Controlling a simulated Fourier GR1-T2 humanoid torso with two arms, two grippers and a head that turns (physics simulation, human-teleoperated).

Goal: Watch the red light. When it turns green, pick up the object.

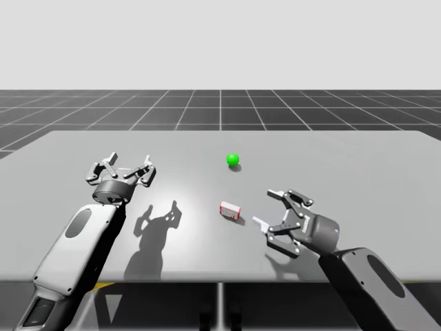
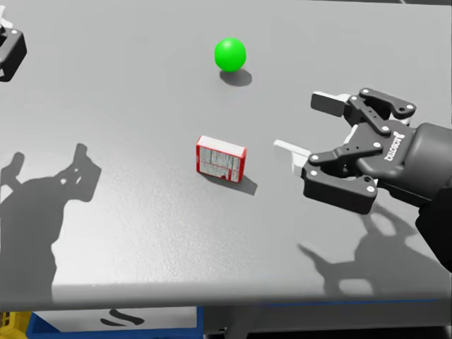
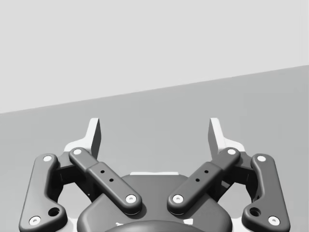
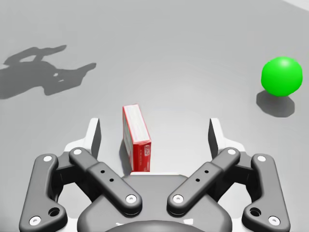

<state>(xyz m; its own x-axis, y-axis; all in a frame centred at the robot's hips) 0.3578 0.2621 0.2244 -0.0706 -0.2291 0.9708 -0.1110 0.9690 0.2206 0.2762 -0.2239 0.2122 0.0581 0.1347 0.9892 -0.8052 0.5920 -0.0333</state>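
**Light.** The light (image 1: 233, 160) is a green ball resting on the grey table (image 1: 358, 172).

**Object.** The box (image 1: 231, 211), small and red-and-white, sits on the table on my side of the light and clear of it.
- It stands on one long narrow side, with a white narrow side uppermost and a broad printed face turned towards me.
- In the head view its long axis runs roughly crosswise to my line of sight. The right end sits slightly nearer to me.
- In the right wrist view a narrow red end faces the gripper. The long axis runs away from the gripper, almost in line with its reach.

**Right gripper.** The right gripper (image 1: 265, 208) is to the right of the light and nearer to me, low over the table.
- Its fingers (image 4: 94, 137) are spread wide and hold nothing.
- It is aimed at the box's right end.
- The head view shows bare table between the fingertips and the box, so there is no contact.
- In the wrist view the box lies ahead of the gripper, within the span of the fingers and closer to one of them than to the other.

**Left gripper.** The left gripper (image 1: 129, 162) is well off to the left of the light, raised above the table. Its fingers are apart and empty, and it faces away across the bare surface.
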